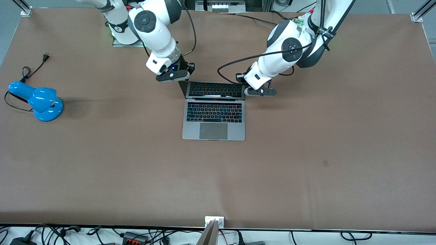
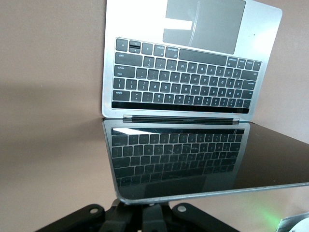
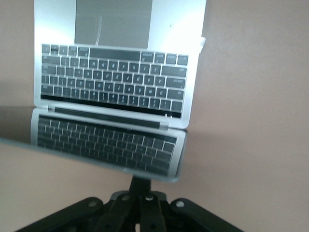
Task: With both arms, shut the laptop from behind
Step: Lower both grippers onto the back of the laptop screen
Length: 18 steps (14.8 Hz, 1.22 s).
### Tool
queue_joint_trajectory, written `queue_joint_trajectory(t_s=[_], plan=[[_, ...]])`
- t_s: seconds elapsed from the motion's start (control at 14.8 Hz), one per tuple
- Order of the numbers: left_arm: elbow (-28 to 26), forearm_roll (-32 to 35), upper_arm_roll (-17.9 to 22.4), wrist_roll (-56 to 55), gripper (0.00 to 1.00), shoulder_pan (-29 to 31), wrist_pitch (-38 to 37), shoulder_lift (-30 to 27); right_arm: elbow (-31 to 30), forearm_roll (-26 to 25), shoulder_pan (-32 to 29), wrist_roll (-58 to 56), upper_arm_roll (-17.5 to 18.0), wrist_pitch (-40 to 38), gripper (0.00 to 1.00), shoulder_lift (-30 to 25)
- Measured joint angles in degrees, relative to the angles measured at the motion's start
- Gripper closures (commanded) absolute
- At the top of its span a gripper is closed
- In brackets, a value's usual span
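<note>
The grey-silver laptop (image 1: 213,119) stands open in the middle of the table, its black screen (image 1: 214,89) mirroring the keyboard. It also shows in the left wrist view (image 2: 183,82) and in the right wrist view (image 3: 111,82). My right gripper (image 1: 183,79) is shut, its fingertips at the back of the lid by the top corner toward the right arm's end. My left gripper (image 1: 246,90) is shut at the lid's other top corner. In each wrist view the shut fingers, left (image 2: 154,207) and right (image 3: 144,186), reach up to the lid's top edge.
A blue desk lamp (image 1: 37,100) lies toward the right arm's end of the table, its black cord and plug (image 1: 45,57) trailing toward the robots. Cables and plugs (image 1: 133,236) run along the edge nearest the front camera.
</note>
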Motion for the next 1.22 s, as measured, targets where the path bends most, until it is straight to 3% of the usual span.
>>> queue_joint_trajectory(t_s=[0.68, 1.22], plan=[[2.1, 1.6, 0.5, 0.0, 1.00, 0.0, 0.8, 2.0, 1.6, 0.0, -1.1, 0.1, 0.0, 7.0, 1.00, 4.8], [6.6, 5.8, 2.3, 0.0, 1.00, 0.0, 4.1, 8.4, 10.6, 0.0, -3.7, 0.1, 0.0, 7.2, 1.00, 13.3]])
